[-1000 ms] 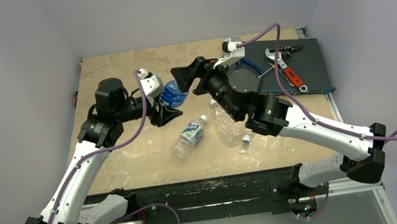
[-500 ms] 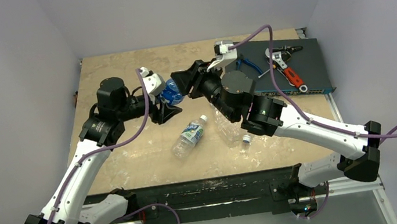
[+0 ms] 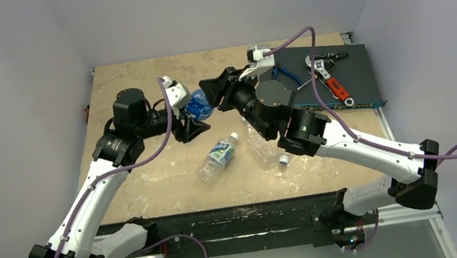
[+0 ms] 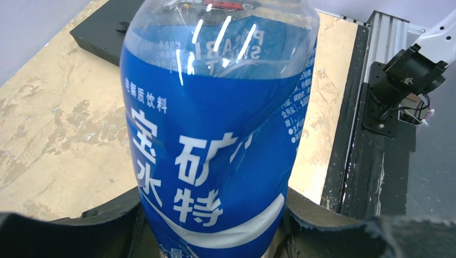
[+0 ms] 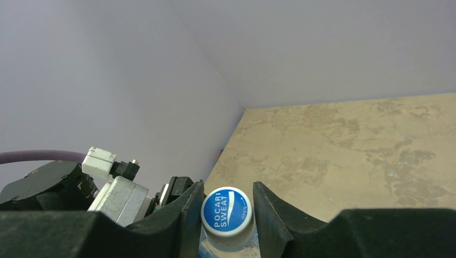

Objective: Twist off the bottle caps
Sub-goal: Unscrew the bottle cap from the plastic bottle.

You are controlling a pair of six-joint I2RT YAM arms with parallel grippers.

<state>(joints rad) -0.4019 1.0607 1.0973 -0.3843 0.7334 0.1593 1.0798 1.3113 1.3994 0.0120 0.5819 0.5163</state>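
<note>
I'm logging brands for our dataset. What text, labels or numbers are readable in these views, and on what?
"POCARI SWEAT", with a tiny "OPEN": top of the blue cap.
"宝矿" above "水特", large white characters: blue label of the held bottle.
"POCARI SWEAT", mirrored, seen through the plastic: same label's far side.
Fine print on that label, and the label of the lying bottle: too small to read.

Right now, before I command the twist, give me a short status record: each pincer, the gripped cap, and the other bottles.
left pincer: shut on blue-labelled clear plastic bottle
right pincer: shut on round blue plastic cap with white lettering
cap status: on that bottle's neck
lying on table: clear plastic bottle with blue, white and green label; crinkled unlabelled clear plastic bottle, small white plastic cap on
</note>
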